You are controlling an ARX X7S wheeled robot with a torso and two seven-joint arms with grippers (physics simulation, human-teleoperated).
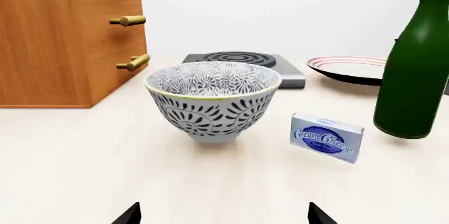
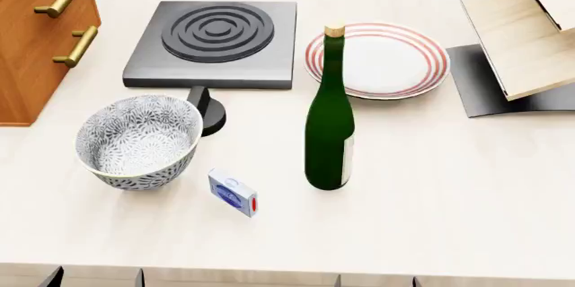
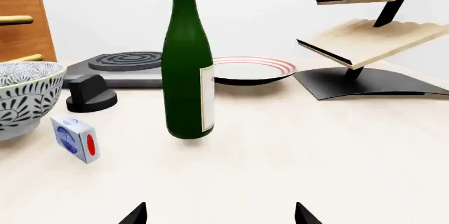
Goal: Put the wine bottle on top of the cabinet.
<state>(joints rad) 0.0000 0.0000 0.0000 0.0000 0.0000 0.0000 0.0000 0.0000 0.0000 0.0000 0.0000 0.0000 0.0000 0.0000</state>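
Task not started. Wine bottle (image 2: 329, 122) upright mid-desk, near front edge, ungrasped, just in front of striped plate (image 2: 382, 59). Cabinet (image 2: 36, 38) at desk's left edge, top out of view. Left gripper (image 1: 223, 214) and right gripper (image 3: 218, 213) both spread, empty, well short of bottle. Grasp, lift, placement all remain.

One wine bottle (image 2: 329, 132), green, corked. One cabinet (image 2: 31, 44), reddish wood; two brass handles visible in head view, three in left wrist view. One patterned bowl (image 2: 137, 140). One cream cheese box (image 2: 233, 193). One striped plate (image 2: 378, 59). One hotplate (image 2: 215, 43) with one black knob (image 2: 207, 108). One pale wood rack (image 2: 530, 38), two slanted shelves on dark base. One worktop (image 2: 449, 199). Two tools: left tool (image 1: 223, 214), right tool (image 3: 218, 213), two fingertips each.
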